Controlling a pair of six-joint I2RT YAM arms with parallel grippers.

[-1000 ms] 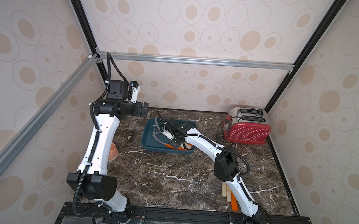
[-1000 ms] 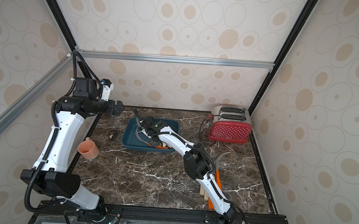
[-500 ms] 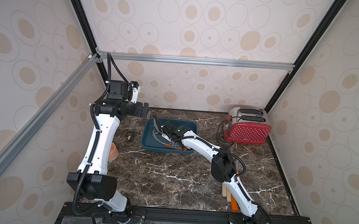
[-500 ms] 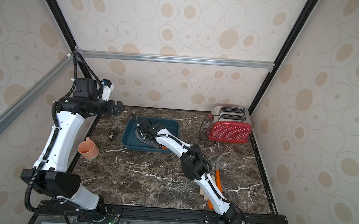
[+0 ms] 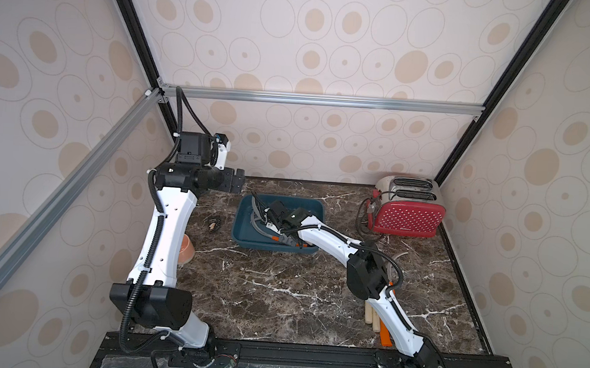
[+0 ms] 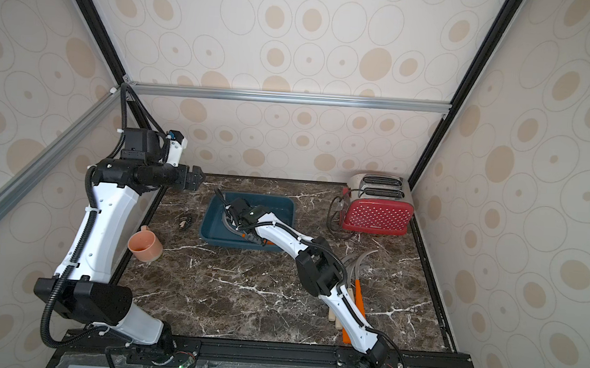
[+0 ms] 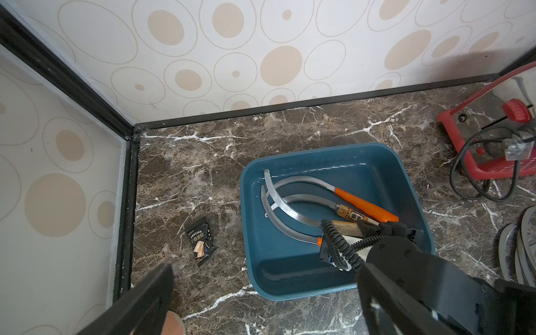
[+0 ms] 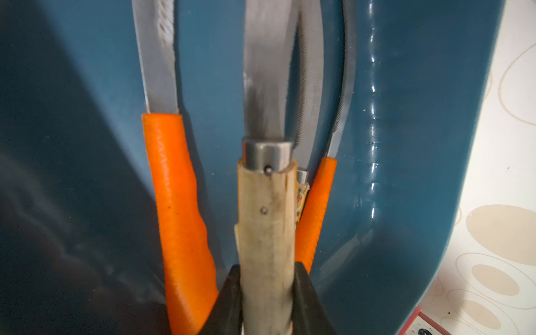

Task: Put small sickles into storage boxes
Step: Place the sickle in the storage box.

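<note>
Wooden sickle (image 8: 266, 226) tight between right jaws

Four sickles (image 7: 362, 204) in one tray (image 7: 290, 278), several more outside; one toaster (image 5: 405, 219), one cup (image 6: 145, 247), one packet (image 7: 200, 242).

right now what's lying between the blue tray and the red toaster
Only the toaster's black cord, looped beside the red toaster. The rest of the way to the blue tray is bare. Both top views show it.

Tray (image 8: 406, 145): smooth, glossy teal plastic. Sickle (image 8: 266, 220): pale, rough bare-wood handle; brushed grey metal blade and ferrule. Tabletop (image 5: 278, 297): brown, white-veined marble finish, slight sheen.
</note>
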